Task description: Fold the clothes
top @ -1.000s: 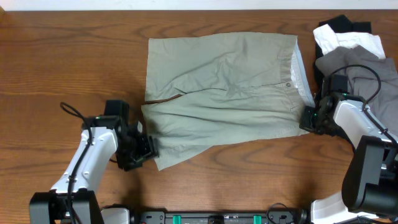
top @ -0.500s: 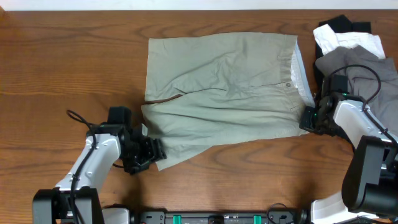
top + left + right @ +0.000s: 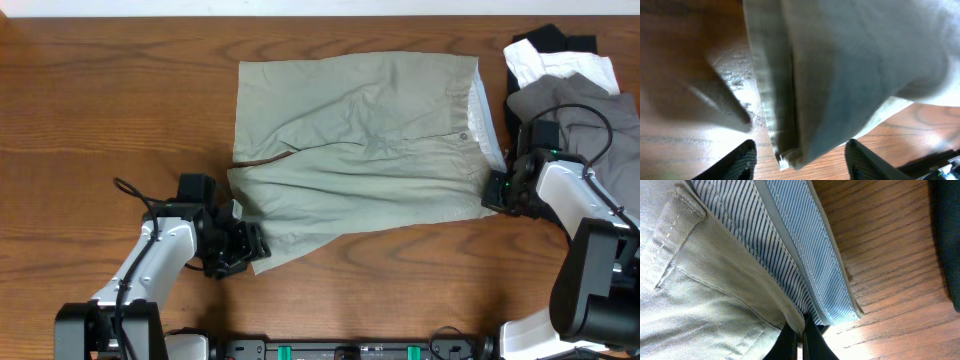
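The light khaki-green shorts (image 3: 360, 150) lie spread flat on the table, waistband to the right, legs to the left. My left gripper (image 3: 248, 245) is open at the lower left leg corner, and the hem corner (image 3: 790, 160) sits between its fingers (image 3: 801, 162) in the left wrist view. My right gripper (image 3: 497, 192) is shut on the waistband's lower corner. In the right wrist view the fingers (image 3: 800, 337) pinch the khaki waistband edge (image 3: 790, 315) beside its blue-and-white striped lining (image 3: 790, 240).
A pile of other garments lies at the right edge: a slate-grey one (image 3: 590, 110), with white (image 3: 560, 68) and black (image 3: 555, 42) ones behind it. The wooden table (image 3: 100, 100) extends left of the shorts. The table's front edge is just below my arms.
My left arm has moved right and slightly toward the front, bringing its open gripper onto the lower left leg corner. The right gripper and the shorts have not moved.
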Available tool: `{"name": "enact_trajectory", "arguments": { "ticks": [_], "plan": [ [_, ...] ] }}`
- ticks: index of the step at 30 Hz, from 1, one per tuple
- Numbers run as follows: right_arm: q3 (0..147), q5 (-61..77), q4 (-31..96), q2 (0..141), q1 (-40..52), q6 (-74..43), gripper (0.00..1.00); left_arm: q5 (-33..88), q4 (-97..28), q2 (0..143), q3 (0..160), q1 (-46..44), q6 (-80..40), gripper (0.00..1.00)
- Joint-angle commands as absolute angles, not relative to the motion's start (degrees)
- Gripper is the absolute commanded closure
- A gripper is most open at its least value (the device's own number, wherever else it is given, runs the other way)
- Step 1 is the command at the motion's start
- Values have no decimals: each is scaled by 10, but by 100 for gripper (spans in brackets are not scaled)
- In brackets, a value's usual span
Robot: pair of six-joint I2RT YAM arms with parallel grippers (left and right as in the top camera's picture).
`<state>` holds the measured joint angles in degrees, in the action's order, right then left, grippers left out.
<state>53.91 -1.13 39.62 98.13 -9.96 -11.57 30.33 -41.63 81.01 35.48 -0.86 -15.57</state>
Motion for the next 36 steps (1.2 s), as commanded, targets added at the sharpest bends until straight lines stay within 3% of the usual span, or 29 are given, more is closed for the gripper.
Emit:
{"name": "enact_trajectory", "arguments": {
  "ticks": [1,12,13,15,16,27,33,36],
  "plan": [
    [535,-30,401,986,-104,-126,98,311,-411,814,354,-10,-166,46],
    [535,-30,401,986,-104,-126,97,326,-401,859,357,-10,-177,48],
    [535,-30,401,986,-104,-126,97,326,-402,859,357,-10,-177,57],
    [535,-30,401,986,-104,-126,97,326,-401,858,359,-10,-177,90],
    [535,-30,401,986,-104,-126,97,326,-401,858,361,-10,-177,94],
    [537,-24,412,975,-105,-126,95,230,-400,845,409,-9,-142,94],
    [553,-23,430,939,-105,-126,77,150,-399,839,451,-9,-142,94],
    [556,-23,442,912,-105,-126,59,114,-399,839,460,-9,-142,94]
  ]
}}
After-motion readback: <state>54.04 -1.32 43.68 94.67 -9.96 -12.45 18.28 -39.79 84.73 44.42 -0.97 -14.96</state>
